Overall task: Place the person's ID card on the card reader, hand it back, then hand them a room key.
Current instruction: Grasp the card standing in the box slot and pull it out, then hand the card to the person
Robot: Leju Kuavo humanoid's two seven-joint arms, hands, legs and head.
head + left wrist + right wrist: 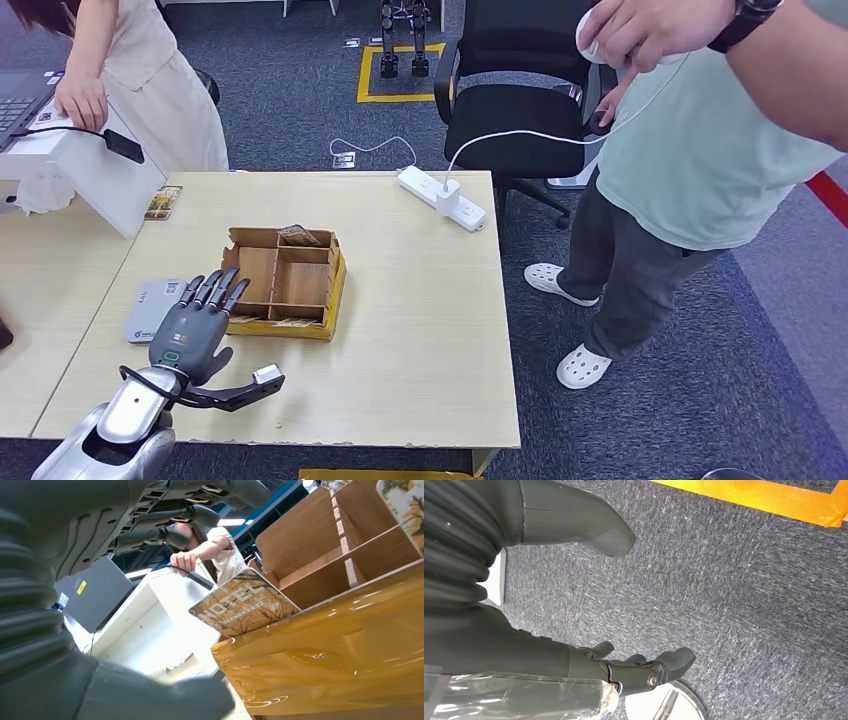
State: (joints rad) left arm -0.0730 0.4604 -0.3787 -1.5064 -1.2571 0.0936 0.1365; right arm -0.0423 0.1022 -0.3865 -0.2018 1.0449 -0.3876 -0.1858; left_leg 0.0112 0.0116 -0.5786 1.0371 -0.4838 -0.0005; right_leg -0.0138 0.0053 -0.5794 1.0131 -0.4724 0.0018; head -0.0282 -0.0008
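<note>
1. Fingers [212, 290] of the left hand [192, 330] are stretched out and apart, holding nothing, over the near left corner of the wooden box [286, 282]; the right hand [634, 667] hangs above grey carpet [734, 590], its fingers open, holding nothing.
2. Table [420, 330]: light wood, carrying everything listed below.
3. Person in a pale green shirt [700, 150], standing at the table's right side; a second person [150, 80] stands at the far left with a hand on a white desk [85, 165].
4. Wooden box: open-topped, divided into compartments, yellow-sided; a room key card [243, 605] printed "MOTEL" leans tilted inside it.
5. Card reader [150, 308]: flat, grey, just left of the box, partly under the left hand.
6. Power strip [440, 197]: white, near the table's far edge.
</note>
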